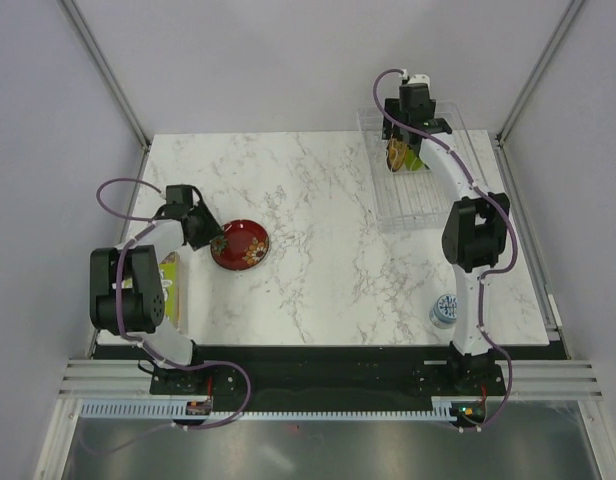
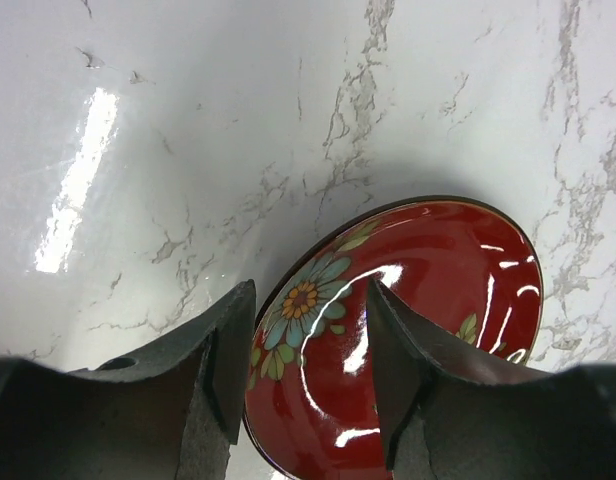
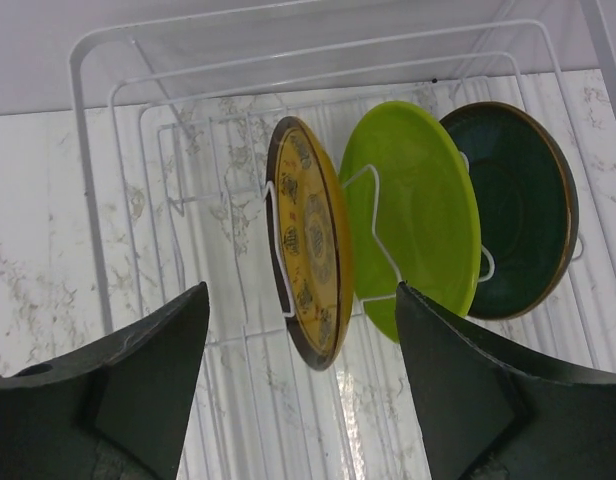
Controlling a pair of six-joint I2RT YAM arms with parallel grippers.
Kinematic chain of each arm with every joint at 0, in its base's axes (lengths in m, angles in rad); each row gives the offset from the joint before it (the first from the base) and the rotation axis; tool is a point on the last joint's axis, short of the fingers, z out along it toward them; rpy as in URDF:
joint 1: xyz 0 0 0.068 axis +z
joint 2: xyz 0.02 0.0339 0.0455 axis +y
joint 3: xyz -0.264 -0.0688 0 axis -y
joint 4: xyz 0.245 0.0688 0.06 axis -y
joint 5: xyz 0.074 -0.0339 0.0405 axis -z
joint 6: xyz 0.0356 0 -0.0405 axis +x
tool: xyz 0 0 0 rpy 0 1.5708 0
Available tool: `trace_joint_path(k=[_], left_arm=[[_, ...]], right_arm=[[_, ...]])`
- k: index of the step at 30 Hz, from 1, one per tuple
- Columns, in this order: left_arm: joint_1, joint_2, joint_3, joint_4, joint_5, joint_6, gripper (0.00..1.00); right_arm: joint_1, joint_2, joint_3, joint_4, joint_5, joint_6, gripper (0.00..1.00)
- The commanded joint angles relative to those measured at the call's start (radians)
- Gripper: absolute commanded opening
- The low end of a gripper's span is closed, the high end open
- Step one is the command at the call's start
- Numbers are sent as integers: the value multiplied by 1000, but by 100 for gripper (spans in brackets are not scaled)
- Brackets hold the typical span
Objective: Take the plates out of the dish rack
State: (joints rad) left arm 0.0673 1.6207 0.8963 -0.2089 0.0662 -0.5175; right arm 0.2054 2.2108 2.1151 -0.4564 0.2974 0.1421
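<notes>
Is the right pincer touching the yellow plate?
Apart. The right wrist view shows a clear gap between the yellow plate and the right pincer on both sides.

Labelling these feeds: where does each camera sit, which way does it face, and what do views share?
Top external: above, behind the bases, looking down at the marble table; both arms show.
Left wrist: on the left arm, facing down at the red floral plate; the open left gripper shows.
Right wrist: on the right arm, facing into the dish rack at the yellow patterned plate, lime green plate, dark teal plate; the open right gripper shows.
Shared: top and left wrist, the red plate; top and right wrist, the rack.
</notes>
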Motion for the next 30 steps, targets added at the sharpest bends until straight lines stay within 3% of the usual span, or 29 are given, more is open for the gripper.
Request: trace_joint_path(k=[1, 5, 8, 9, 11, 12, 13, 15, 19, 22, 27, 30], left_arm=[[-30, 31, 75, -73, -133, 56, 55], [-43, 13, 92, -84, -149, 65, 55], [-55, -34, 99, -86, -158, 77, 55], [-55, -47, 101, -84, -158, 79, 55], [-89, -90, 107, -84, -157, 83, 55], [-96, -103, 108, -84, -151, 86, 55], [-101, -114, 110, -84, -148, 86, 55], [-112, -145, 110, -84, -146, 88, 55], [-119, -183, 104, -86, -143, 82, 55], [-132, -205, 98, -87, -146, 76, 55], [-165, -234, 89, -92, -160, 73, 56], [-176, -252, 89, -103, -161, 74, 60]], right_arm=[[-23, 84, 118, -14, 16, -38, 81], [-29, 156, 169, -16, 26, -68, 79], [-34, 179, 189, -16, 19, -82, 71], [-35, 182, 189, -10, 11, -85, 58], [-37, 191, 192, -10, -7, -93, 45], [-38, 191, 192, -10, -17, -93, 29], [-40, 190, 187, -8, -21, -93, 18], [-38, 178, 175, 1, -30, -95, 8], [-31, 144, 158, 16, -12, -101, 5], [2, 99, 115, 59, 101, -137, 2], [109, 20, 33, 189, 466, -295, 0], [156, -26, -13, 264, 601, -371, 0]])
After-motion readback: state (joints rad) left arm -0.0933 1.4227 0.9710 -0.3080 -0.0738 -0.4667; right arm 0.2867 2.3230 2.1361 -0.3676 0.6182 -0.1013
